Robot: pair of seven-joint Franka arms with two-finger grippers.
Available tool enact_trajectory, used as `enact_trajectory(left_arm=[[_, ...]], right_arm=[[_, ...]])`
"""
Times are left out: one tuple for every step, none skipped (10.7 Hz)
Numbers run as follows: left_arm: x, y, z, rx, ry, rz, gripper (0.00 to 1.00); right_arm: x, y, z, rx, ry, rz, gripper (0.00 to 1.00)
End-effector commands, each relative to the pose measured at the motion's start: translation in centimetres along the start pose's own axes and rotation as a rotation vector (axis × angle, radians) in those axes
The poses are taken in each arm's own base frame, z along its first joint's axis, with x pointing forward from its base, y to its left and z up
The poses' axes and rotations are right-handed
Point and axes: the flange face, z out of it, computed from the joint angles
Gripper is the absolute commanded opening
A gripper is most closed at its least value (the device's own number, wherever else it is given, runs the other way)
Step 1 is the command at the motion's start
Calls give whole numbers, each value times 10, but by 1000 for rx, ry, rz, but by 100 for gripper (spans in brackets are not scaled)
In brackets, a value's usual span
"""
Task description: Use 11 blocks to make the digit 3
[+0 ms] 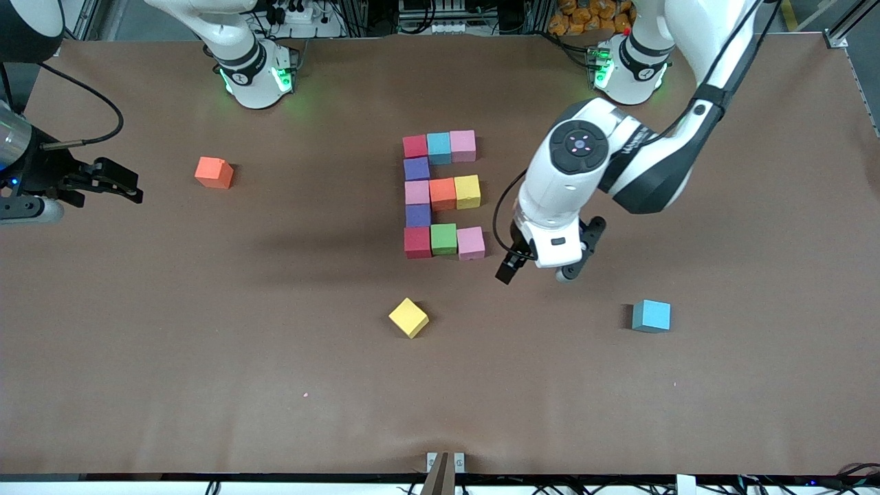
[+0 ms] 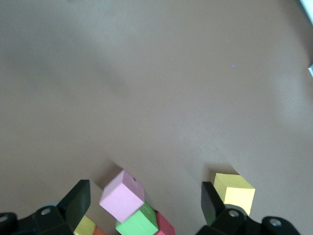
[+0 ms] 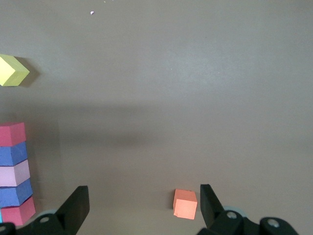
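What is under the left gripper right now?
Bare table lies under the open, empty left gripper, beside the digit 3's nearest pink block. Nothing is hidden there.

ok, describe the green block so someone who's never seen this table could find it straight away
Mid-table sits a multicoloured block figure of three bars joined by a column. Take the bar nearest the front camera: the green block is its middle cube, between a red block and a pink block. It is the only green cube on the table.

brown table cover (image 1: pixel 206 357), cables (image 1: pixel 302 17) & racks along top edge
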Motion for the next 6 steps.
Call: enact_trajectory(left_arm=[[36,-17,-40,34,52,194,100],[52,-26,-57,50,66,250,100],[70,-36,-73,60,70,299,100],[86,-49,-89,84,66,396,100],[100,-61,-111,82,68,497,100],[116,-75,-137,54,65,580,100]], right_arm=[[-1,5,-2,2,6,15,100],[-1,6,-2,2,6,17,100],[-1,7,-2,2,6,18,100],[-1,8,-2,4,7,18,100],[-1,8,-2,4,7,18,100],[-1,8,-2,4,7,18,100]])
